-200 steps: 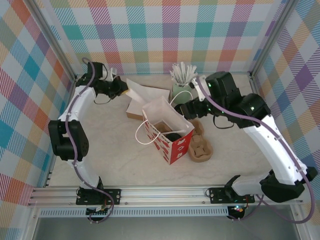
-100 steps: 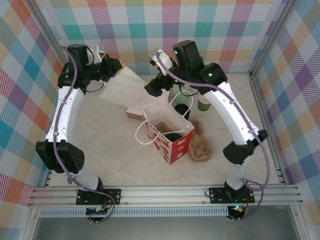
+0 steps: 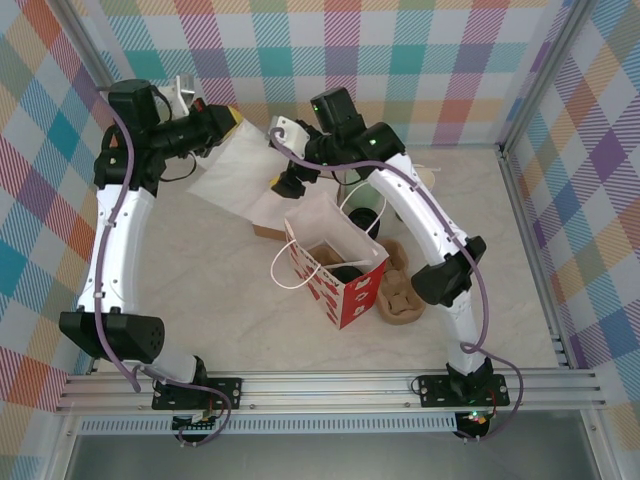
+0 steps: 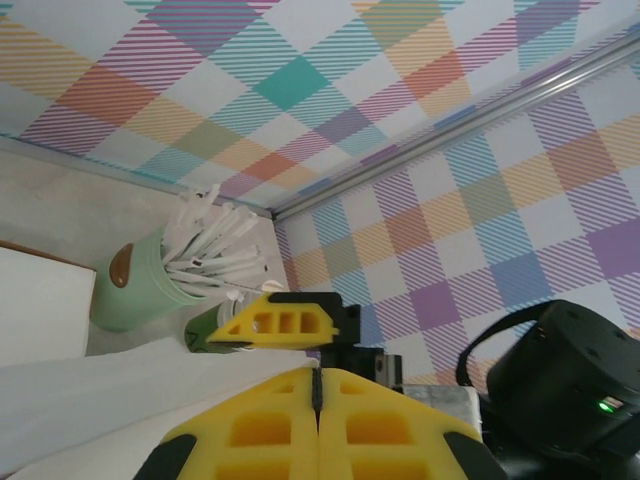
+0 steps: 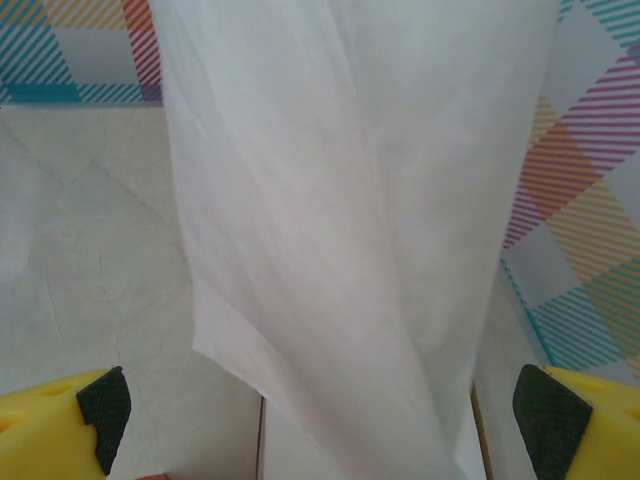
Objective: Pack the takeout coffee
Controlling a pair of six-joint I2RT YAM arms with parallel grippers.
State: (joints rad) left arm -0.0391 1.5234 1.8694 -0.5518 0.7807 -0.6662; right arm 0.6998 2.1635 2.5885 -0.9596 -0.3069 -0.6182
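Left hand (image 3: pixel 230 120) pinches a white paper (image 3: pixel 238 170) and holds it up over the table (image 3: pixel 200 300). The right hand (image 3: pixel 283 183) is spread wide, just beside the paper. The coffee cup (image 3: pixel 346 272) sits inside the red bag (image 3: pixel 350 296). Left wrist camera: yellow fingers (image 4: pixel 400 425) press together on the paper. Right wrist camera: the paper hangs between two spread fingers (image 5: pixel 55 425).

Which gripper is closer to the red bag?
Right. The right gripper hangs open just behind the red bag; the left gripper is farther back-left, pinching a white sheet.
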